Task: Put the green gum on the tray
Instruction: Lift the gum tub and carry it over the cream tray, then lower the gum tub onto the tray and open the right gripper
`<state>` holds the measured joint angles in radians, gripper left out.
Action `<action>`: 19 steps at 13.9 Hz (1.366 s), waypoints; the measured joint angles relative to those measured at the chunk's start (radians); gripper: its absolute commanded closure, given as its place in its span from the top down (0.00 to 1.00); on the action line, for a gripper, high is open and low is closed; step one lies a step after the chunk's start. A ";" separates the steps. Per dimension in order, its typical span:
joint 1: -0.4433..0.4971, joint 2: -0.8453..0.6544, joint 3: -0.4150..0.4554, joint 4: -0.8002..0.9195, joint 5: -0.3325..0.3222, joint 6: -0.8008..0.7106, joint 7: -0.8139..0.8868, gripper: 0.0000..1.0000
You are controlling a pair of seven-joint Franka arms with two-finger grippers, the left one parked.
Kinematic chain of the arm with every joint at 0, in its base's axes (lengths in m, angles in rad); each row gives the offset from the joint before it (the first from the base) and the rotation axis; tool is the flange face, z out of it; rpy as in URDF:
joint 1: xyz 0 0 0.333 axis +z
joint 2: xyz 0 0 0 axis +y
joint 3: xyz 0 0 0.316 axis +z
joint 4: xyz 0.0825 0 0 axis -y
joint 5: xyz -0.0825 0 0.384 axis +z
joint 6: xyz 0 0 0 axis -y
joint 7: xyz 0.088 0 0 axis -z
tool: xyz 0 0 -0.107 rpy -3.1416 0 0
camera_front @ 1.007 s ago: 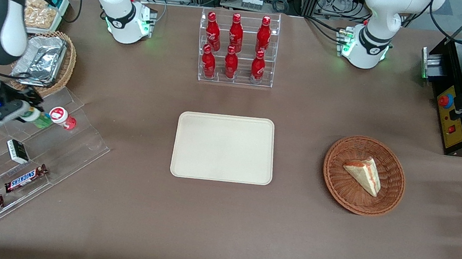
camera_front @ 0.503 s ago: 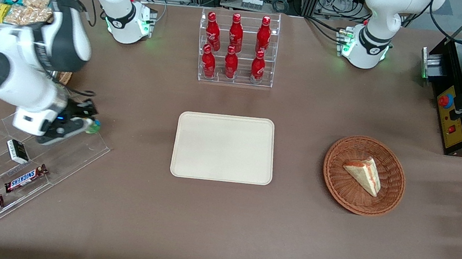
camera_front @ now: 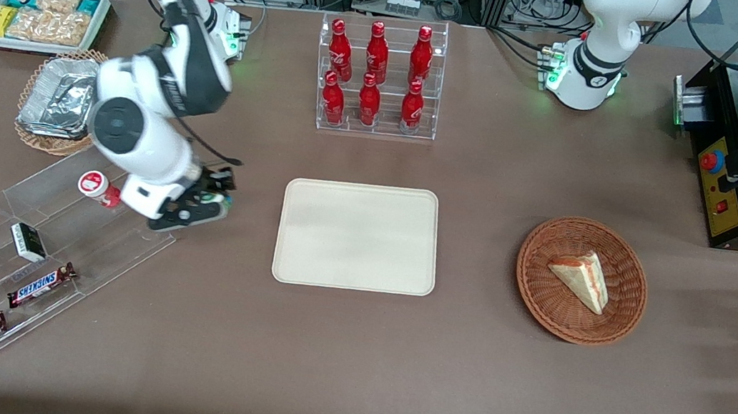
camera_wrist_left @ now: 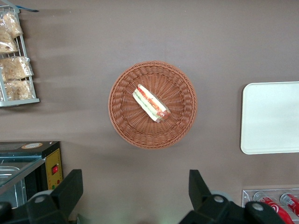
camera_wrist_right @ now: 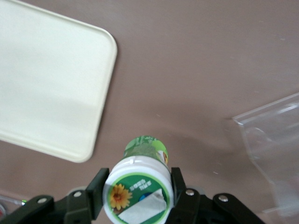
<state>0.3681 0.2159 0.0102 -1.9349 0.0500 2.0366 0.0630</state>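
My right gripper is shut on the green gum, a small green bottle with a white lid bearing a green-and-yellow flower mark. Both fingers press the lid's sides. In the front view the gum is only a small green-and-white spot at the fingertips. The gripper holds it above the bare brown table, between the clear acrylic stand and the cream tray. The tray's rounded corner also shows in the right wrist view, beside the gum. The tray has nothing on it.
The red gum bottle lies on the acrylic stand, with Snickers bars and small boxes. A foil tray in a wicker basket, a rack of red bottles and a wicker basket with a sandwich stand around.
The right arm has lifted the green gum off the acrylic stand and carried it toward the tray. The red gum bottle stays on the stand.
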 measured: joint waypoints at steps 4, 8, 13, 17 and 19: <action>0.114 0.102 0.000 0.053 0.000 0.080 0.204 0.00; 0.194 0.204 0.000 0.128 0.001 0.146 0.369 0.00; 0.284 0.304 -0.001 0.208 0.001 0.202 0.550 0.00; 0.328 0.362 -0.001 0.268 0.010 0.211 0.634 0.00; 0.342 0.385 -0.001 0.274 0.024 0.243 0.648 0.00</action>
<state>0.7100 0.6013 0.0092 -1.6611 0.0744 2.2799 0.7108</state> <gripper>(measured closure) 0.410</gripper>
